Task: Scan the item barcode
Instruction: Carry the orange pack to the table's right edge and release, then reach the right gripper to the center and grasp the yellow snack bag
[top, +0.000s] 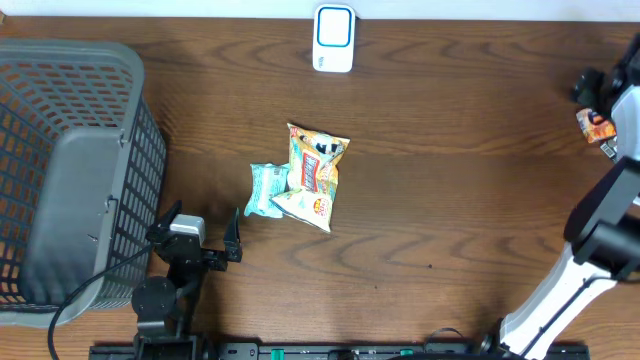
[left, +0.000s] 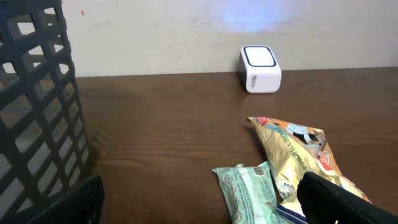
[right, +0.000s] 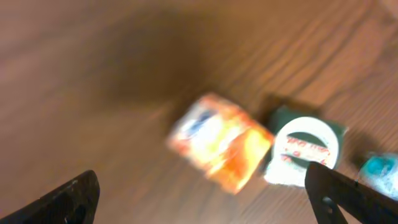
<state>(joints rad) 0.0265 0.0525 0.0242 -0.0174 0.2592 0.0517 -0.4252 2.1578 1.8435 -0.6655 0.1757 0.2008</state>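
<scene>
One brown wooden table (top: 450, 200), white wall (left: 155, 37) behind. Left gripper (top: 204, 215) wide open, empty; right gripper (right: 208, 199) wide open too (blurry view), orange packet (right: 221, 140) loose beneath.

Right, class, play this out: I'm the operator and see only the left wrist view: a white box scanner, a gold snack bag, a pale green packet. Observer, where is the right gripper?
Observer: The right gripper hangs over the brown wooden table's far right edge, jaws open, holding nothing.
Operator: Anything under it?
Observer: A small orange packet shows directly below it, blurred in the right wrist view.
Operator: And beside that?
Observer: A white ring on a dark green base; I cannot tell what it is.
</scene>
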